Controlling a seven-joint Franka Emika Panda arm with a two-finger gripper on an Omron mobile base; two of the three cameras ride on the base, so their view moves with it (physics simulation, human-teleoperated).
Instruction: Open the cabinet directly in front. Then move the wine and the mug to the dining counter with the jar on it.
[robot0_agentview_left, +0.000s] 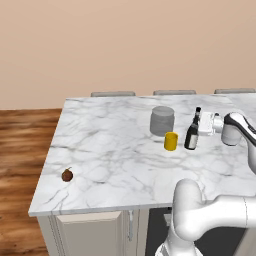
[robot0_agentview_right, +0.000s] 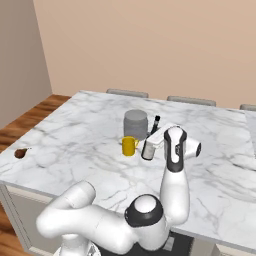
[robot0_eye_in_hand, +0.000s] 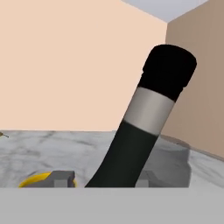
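- Wine (robot0_agentview_left: 192, 135) is tilting on the white marble counter (robot0_agentview_left: 110, 150), and the tool (robot0_agentview_left: 201, 125) is sitting at the bottle's 3 o'clock side in the left base view, level with the neck and shoulder.
- In the hand view the dark neck is rising tilted between the two finger tips (robot0_eye_in_hand: 61, 178), one on each side near the base of the neck; I cannot tell whether the pads are pressing the glass or standing just off it, so the tool's state is staying undecided: partly spread, pinching or not I cannot say.
- Judging by its look, the bottle is stiff, smooth glass, likely heavy for its slim shape, slippery and breakable; it is tall and narrow-footed, so it is probably easy to tip.
- A hold around the neck or just under the shoulder seems the natural place, where the width suits the fingers; a side push there could topple it.
- Going outward, the mug (robot0_agentview_left: 171, 141), bright yellow, is standing just beside the bottle at its 9 o'clock in the left base view, close but apparently not touching.
- At about 11 o'clock from the mug, the jar (robot0_agentview_left: 162, 120) is sitting, grey and squat.
- Well apart, near the counter's edge at 8 o'clock from the mug, a small brown item (robot0_agentview_left: 67, 175) is lying.
- With wine, mug and jar sharing one counter, the task is looking nearly done.
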